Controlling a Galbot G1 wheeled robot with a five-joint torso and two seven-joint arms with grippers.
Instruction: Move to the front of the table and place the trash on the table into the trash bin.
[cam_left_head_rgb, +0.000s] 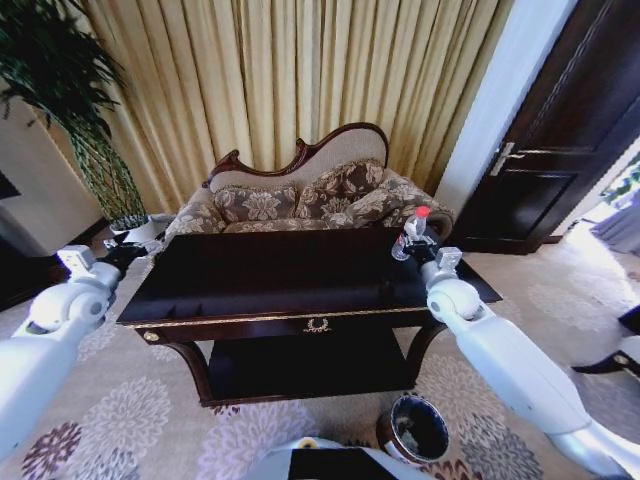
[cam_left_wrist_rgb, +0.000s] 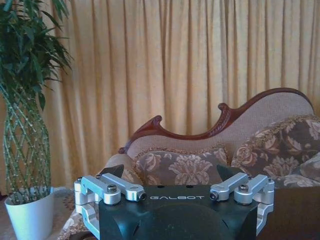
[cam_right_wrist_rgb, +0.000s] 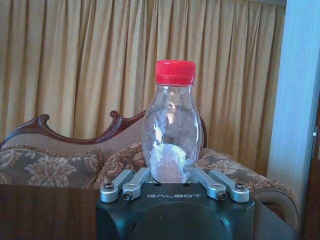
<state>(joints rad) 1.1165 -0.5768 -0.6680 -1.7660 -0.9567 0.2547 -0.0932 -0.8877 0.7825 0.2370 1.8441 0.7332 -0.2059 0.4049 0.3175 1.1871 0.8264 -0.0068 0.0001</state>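
Bottle (cam_left_head_rgb: 412, 232) stood upright, clamped in right end effector (cam_left_head_rgb: 418, 250) above table's (cam_left_head_rgb: 280, 275) right rear edge | left end effector (cam_left_head_rgb: 128, 252) spread wide, off left edge | trash bin (cam_left_head_rgb: 415, 429) on floor by front-right leg.

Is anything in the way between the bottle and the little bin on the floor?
Yes, the table is in the way. The right gripper holds the bottle above the table's right end. The trash bin stands on the carpet in front of the table.
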